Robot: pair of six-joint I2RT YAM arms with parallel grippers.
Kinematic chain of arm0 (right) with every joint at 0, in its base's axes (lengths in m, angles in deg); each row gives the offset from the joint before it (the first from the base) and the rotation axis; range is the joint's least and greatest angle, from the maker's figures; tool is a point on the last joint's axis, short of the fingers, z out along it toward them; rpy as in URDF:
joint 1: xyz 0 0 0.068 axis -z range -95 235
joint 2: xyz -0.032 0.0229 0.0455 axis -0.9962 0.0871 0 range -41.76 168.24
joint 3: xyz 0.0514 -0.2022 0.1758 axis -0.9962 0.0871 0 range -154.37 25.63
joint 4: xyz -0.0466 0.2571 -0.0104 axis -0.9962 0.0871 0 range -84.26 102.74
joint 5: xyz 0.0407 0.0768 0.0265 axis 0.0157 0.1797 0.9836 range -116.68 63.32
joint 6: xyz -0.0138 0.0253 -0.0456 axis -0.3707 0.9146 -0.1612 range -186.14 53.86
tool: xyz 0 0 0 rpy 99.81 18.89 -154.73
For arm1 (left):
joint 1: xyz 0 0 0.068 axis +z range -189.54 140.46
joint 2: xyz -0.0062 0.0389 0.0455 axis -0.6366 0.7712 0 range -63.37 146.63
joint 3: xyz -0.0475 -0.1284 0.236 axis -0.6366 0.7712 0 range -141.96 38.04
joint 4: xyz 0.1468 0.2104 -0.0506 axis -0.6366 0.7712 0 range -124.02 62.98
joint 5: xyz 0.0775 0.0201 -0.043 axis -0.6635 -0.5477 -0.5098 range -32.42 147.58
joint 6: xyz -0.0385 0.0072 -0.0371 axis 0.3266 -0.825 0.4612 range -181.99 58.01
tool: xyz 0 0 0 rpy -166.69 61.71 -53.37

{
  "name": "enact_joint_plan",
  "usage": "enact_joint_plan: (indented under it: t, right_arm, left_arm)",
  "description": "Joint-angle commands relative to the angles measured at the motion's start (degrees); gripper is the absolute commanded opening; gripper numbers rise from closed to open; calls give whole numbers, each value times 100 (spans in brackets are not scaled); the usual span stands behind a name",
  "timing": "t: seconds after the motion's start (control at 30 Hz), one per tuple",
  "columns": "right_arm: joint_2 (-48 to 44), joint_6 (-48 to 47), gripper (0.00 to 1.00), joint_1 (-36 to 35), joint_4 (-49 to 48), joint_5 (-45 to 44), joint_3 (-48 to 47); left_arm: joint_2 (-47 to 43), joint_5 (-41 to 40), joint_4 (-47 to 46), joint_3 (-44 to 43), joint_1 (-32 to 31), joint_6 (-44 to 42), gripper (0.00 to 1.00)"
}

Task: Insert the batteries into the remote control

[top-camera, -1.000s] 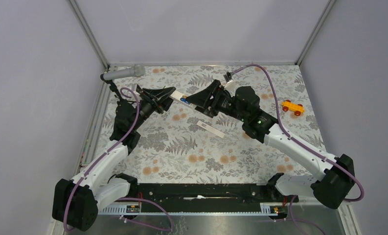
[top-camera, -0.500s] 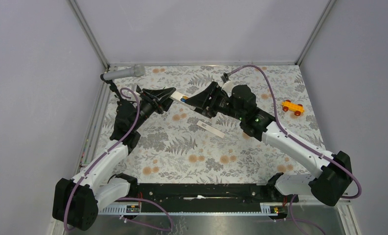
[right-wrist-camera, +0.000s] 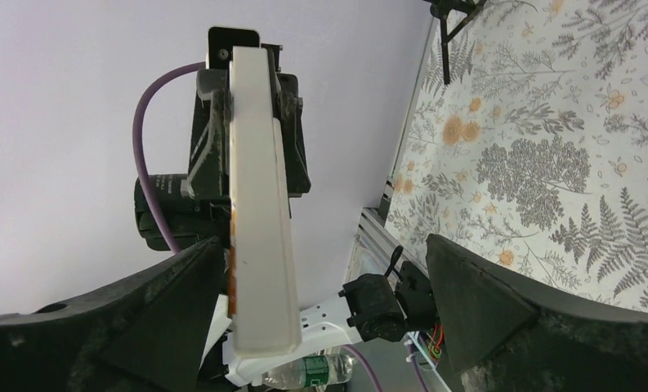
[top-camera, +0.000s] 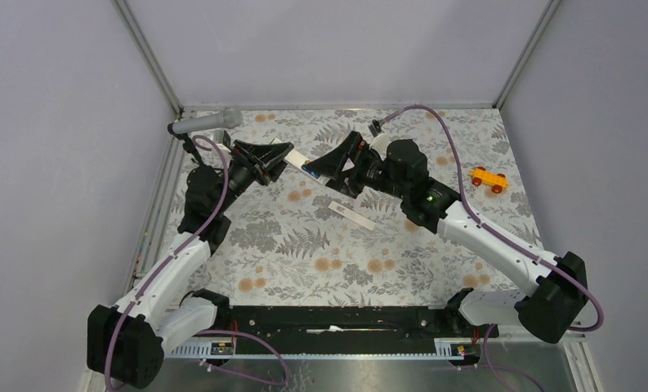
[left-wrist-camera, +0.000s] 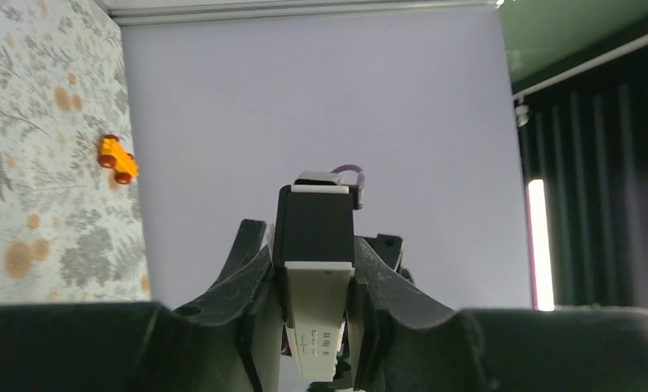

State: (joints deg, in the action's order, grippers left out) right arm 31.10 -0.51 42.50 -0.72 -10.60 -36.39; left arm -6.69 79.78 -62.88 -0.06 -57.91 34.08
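The left gripper (left-wrist-camera: 316, 245) clamps the remote (right-wrist-camera: 259, 204); the right gripper (right-wrist-camera: 320, 245) gapes wide, empty. The batteries (top-camera: 307, 169) seem seated, so next fetch the cover (top-camera: 354, 216) mid-worktop.

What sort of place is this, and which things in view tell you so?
Probably a robotics lab test cell: a left arm and right arm bolted at the edge of a floral-covered table, plain metal-framed walls around it, and stray props, a toy car and a microphone.

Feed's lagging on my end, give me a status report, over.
Left end effector shut on remote control, held aloft. Right end effector open around its far end. Cover lying on table. Nothing obstructing.
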Motion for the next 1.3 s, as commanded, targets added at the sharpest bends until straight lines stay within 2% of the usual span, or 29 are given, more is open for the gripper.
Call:
enact_joint_plan:
  t: [0.0, 0.17, 0.4, 0.6, 0.83, 0.9, 0.97, 1.03, 1.2, 1.27]
  right_arm:
    - [-204, -241, 99, 137, -685, 231, 84]
    - [-145, -166, 100, 199, -1169, 636, 252]
    - [-140, -536, 98, 217, -1266, 905, 390]
    - [-171, -1003, 82, 290, -1519, 1372, 452]
    - [-154, -395, 62, 383, -1860, 1510, 637]
    - [-119, -403, 61, 384, -1918, 1585, 660]
    - [-123, -483, 68, 386, -2086, 1741, 706]
    - [-174, -608, 70, 385, -2205, 1840, 744]
    - [-166, -779, 49, 387, -1932, 1894, 638]
    - [-150, -782, 45, 383, -1929, 1902, 636]
  left_arm:
    - [-195, 506, 63, -291, 109, -913, 0]
    - [-19, 1048, -237, -355, 233, -1215, 0]
    - [47, 1361, -29, -586, 343, -1717, 0]
    - [106, 1568, -145, -699, 437, -1575, 0]
    - [71, 1639, -6, -673, 474, -1744, 0]
    - [77, 1624, -23, -672, 475, -1718, 0]
    - [100, 1613, -32, -690, 476, -1689, 0]
    - [126, 1600, -32, -694, 475, -1644, 0]
    - [183, 1591, -48, -700, 484, -1585, 0]
    - [189, 1583, -49, -701, 492, -1575, 0]
